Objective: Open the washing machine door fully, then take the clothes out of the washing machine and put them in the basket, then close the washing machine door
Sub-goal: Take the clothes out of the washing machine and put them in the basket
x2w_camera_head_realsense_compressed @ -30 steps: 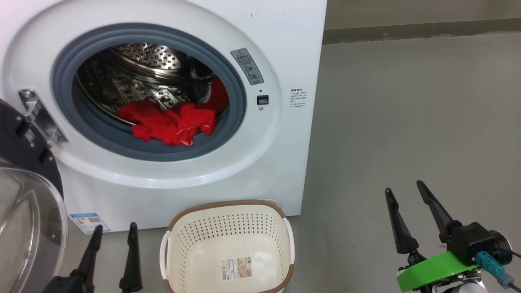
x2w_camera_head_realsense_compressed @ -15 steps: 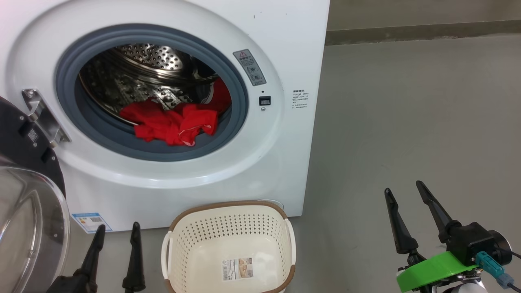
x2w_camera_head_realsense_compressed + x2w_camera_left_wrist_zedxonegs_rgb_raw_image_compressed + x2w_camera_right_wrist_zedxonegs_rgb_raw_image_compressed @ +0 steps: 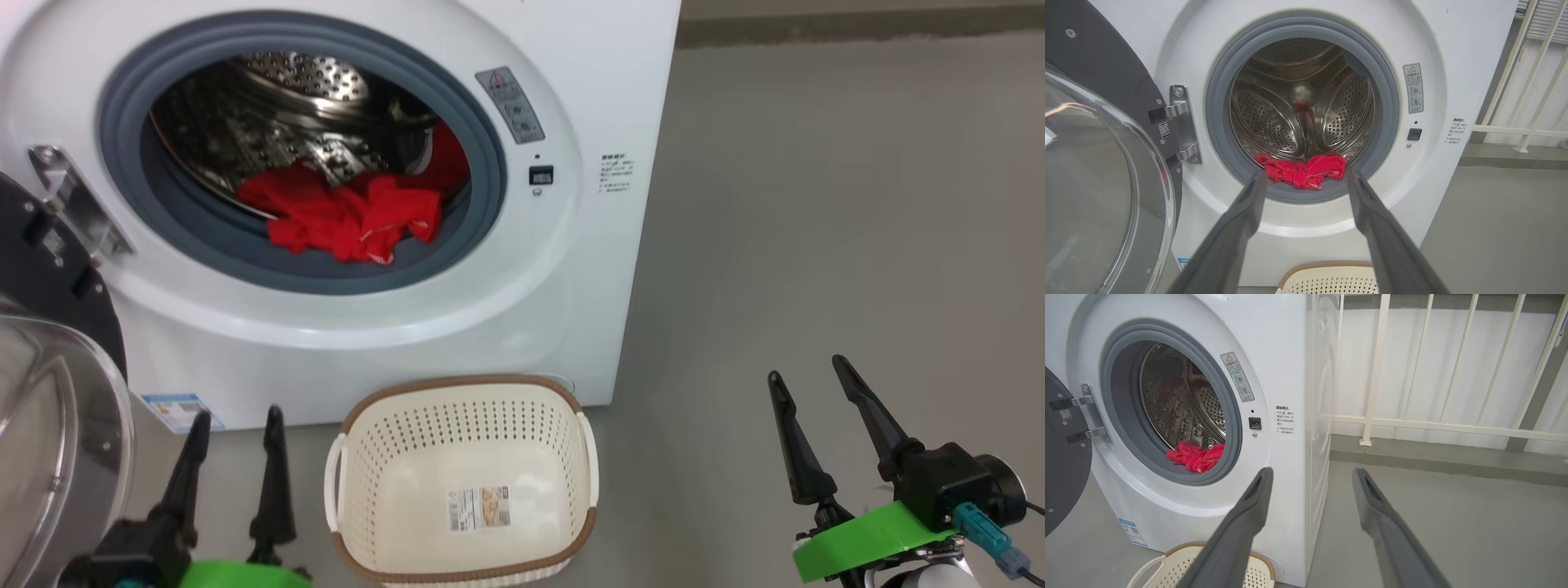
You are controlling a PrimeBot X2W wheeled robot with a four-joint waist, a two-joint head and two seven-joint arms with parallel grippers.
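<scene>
Door: the washing machine door (image 3: pixel 57 408) hangs wide open at the left on its hinge, glass bowl bulging outward.
Clothes: a red heap (image 3: pixel 343 216) at the front lip of the drum, spilling onto the grey gasket (image 3: pixel 343 276) of the washing machine (image 3: pixel 571 82).
Basket: the basket (image 3: pixel 457 382) sits on the floor (image 3: pixel 816 204), hard against the machine's foot and under the opening.
Left pincer: the left pincer (image 3: pixel 237 415) is low between door and basket, fingers spread, holding nothing. The clothes lie higher and further in, well apart, framed between its fingertips in its wrist view.
Right pincer: the right pincer (image 3: pixel 807 369) is spread and empty, over bare floor to the right of the machine, well apart from clothes and basket.
</scene>
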